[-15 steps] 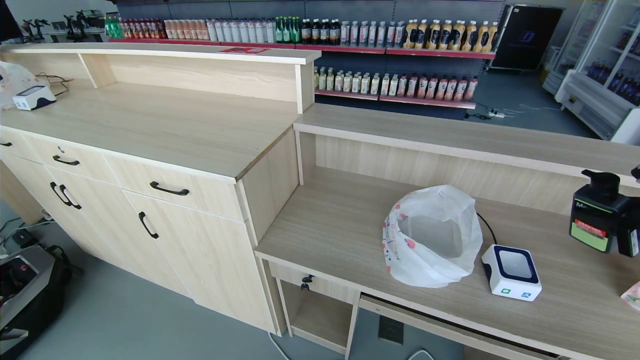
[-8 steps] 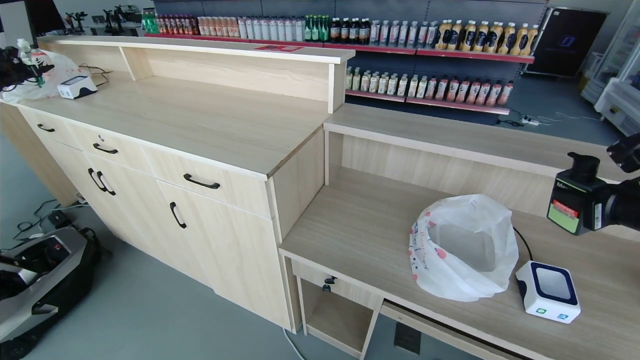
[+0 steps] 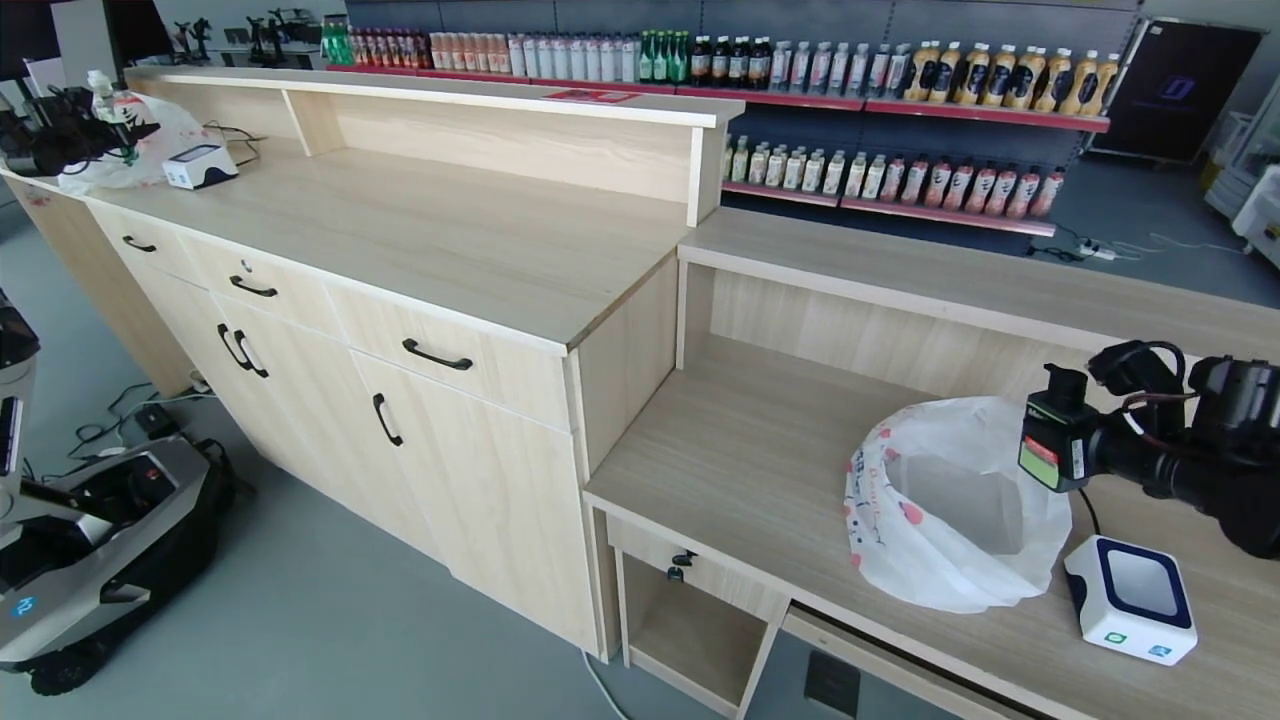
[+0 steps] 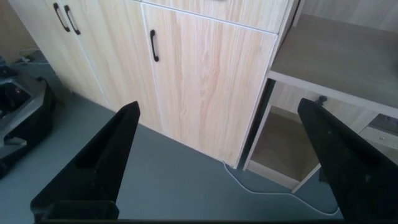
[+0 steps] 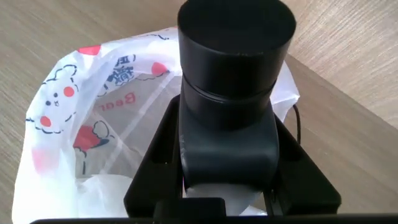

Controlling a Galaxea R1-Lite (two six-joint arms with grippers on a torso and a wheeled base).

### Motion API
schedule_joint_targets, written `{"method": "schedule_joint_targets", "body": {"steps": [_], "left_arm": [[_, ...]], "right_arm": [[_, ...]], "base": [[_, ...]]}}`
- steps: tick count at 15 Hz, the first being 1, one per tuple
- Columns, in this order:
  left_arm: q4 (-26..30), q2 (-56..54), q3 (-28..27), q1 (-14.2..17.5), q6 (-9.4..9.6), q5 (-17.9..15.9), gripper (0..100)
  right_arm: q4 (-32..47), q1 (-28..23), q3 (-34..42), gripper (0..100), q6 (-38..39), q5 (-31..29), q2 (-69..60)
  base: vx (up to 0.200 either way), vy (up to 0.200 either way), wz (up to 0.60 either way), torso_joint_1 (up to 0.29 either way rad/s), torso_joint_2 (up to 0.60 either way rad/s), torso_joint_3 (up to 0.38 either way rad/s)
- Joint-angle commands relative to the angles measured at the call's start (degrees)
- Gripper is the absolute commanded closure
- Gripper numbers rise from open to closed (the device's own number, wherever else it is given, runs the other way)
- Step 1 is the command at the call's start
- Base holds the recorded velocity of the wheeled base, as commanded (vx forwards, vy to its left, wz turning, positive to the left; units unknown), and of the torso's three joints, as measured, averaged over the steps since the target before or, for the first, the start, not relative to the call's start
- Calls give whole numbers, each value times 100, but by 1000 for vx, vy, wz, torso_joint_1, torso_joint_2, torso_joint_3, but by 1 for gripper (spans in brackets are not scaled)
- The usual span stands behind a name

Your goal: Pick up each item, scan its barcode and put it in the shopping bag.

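Big light-wood upper counter [image 3: 420, 240] w/ drawers and cabinet doors takes up the L and middle of the head view; the lower desk [image 3: 760, 450] steps down from it on the R side. Behind both, store shelves [image 3: 800, 100] run across the back wall w/ rows of drink bottles. On the lower desk sits the shopping bag [image 3: 890, 540], white plastic w/ red and pink print, mouth open and standing up on its own; the R wrist view looks down into it [image 5: 56, 124]. R gripper [image 3: 1085, 455] comes in from the R edge, fingers clamped on either side of a black pump bottle [image 3: 1050, 445] w/ a green and red label. The bottle hangs in the air at the bag's R rim, above the opening, not touching the plastic as far as can be seen. In the R wrist view the bottle's round black cap [image 5: 233, 74] sits in front of the bag mouth. White barcode scanner [image 3: 1135, 600] w/ dark window lies on the desk just beside the bag, on its R, cable going back behind the bag. L gripper [image 4: 219, 107] is low, over grey floor in front of the cabinet doors, fingers spread wide, nothing betw. them. Far L on the upper counter: a 2nd white bag [image 3: 150, 150] and 2nd scanner [image 3: 200, 165], close together.
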Motion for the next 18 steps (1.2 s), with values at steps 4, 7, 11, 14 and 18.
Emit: {"method": "schedule_joint_targets", "body": {"steps": [4,7,11,14,18], "left_arm": [[2,-1,0,-2,-2,-2,0],[2,-1,0,-2,-2,-2,0],[2,-1,0,-2,-2,-2,0],[2,-1,0,-2,-2,-2,0],[2,-1,0,-2,-2,-2,0]], "right_arm": [[-389,-3,-652,100,324,12,1362],[-442,296,-1356,100,517,12,1819],[-573,507,-1909,100,570,38,2338],[-863,595,-2111,100,746,38,2654],[-1233,727,-2384,100,772,38,3049]], "base": [[0,0,0,0,0,0],[0,0,0,0,0,0],[0,0,0,0,0,0],[0,0,0,0,0,0],[0,0,0,0,0,0]]}}
